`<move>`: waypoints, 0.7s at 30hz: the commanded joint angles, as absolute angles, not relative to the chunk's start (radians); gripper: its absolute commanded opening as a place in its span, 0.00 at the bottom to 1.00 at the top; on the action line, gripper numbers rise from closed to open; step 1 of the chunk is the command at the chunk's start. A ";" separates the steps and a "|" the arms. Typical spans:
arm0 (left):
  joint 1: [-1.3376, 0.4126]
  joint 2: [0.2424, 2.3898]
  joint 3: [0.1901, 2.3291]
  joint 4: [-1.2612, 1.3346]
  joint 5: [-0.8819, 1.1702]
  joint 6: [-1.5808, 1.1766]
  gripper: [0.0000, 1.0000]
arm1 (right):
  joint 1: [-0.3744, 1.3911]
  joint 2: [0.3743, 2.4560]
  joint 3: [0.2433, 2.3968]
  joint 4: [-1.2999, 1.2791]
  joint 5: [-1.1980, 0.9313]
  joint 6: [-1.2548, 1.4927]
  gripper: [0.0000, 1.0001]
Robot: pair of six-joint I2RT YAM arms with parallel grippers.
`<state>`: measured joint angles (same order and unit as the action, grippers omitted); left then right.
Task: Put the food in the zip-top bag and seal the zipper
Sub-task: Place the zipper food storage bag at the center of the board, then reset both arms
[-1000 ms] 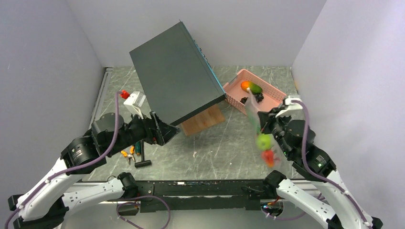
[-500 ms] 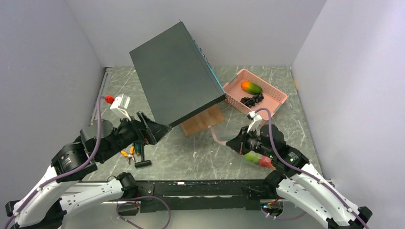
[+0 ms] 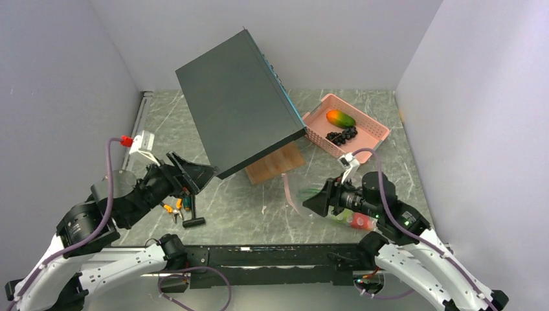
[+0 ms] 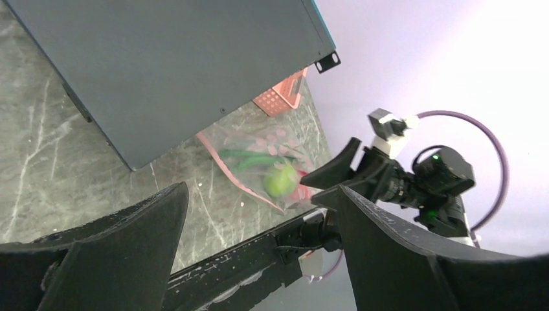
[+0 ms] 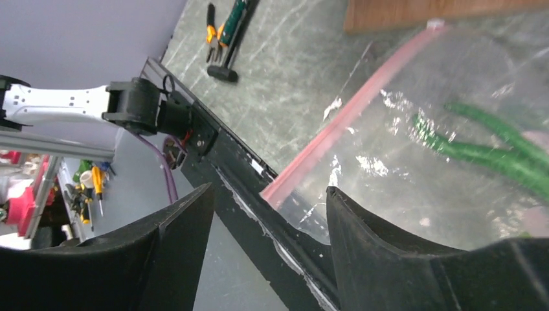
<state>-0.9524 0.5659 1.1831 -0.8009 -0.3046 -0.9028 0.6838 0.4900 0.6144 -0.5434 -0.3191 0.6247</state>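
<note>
The zip-top bag (image 3: 304,194) lies on the table in front of my right gripper (image 3: 316,201), whose jaws stand open and apart from it. Its pink zipper (image 5: 349,116) runs diagonally past my right gripper (image 5: 268,194). Inside the zip-top bag (image 5: 453,97) are green pods (image 5: 479,152); a lime-green fruit (image 4: 280,181) and a red piece (image 3: 361,222) lie there too. A mango (image 3: 340,118) and black grapes (image 3: 341,136) sit in the pink basket (image 3: 379,133). My left gripper (image 3: 194,172) hangs open and empty over the table's left side.
A large dark grey box (image 3: 239,107) leans tilted over a wooden block (image 3: 275,164) at the centre back. Small orange-and-black hand tools (image 3: 181,206) lie under my left gripper. Walls close in on both sides.
My right arm has swung down from holding the bag up and laid it on the table, then opened its jaws. My left arm has drawn back to the left.
</note>
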 commanded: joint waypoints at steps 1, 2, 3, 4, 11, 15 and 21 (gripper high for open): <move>-0.949 0.561 1.281 -0.822 -0.392 -0.870 0.89 | 0.684 0.510 0.811 -0.665 -0.229 0.515 0.69; -0.949 0.564 1.302 -0.824 -0.402 -0.850 0.89 | 0.683 0.518 0.838 -0.693 -0.206 0.491 0.70; -0.949 0.565 1.322 -0.826 -0.413 -0.831 0.89 | 0.685 0.527 0.900 -0.721 -0.178 0.468 0.72; -0.950 0.566 1.343 -0.826 -0.422 -0.815 0.89 | 0.684 0.536 0.948 -0.746 -0.137 0.450 0.76; -0.950 0.572 1.452 -0.790 -0.495 -0.687 0.89 | 0.683 0.579 1.296 -0.880 0.284 0.343 1.00; -0.950 0.565 1.496 -0.726 -0.527 -0.582 0.89 | 0.685 0.557 1.399 -0.838 0.472 0.276 1.00; -0.950 0.528 1.514 -0.645 -0.548 -0.476 0.88 | 0.684 0.563 1.492 -0.811 0.643 0.230 1.00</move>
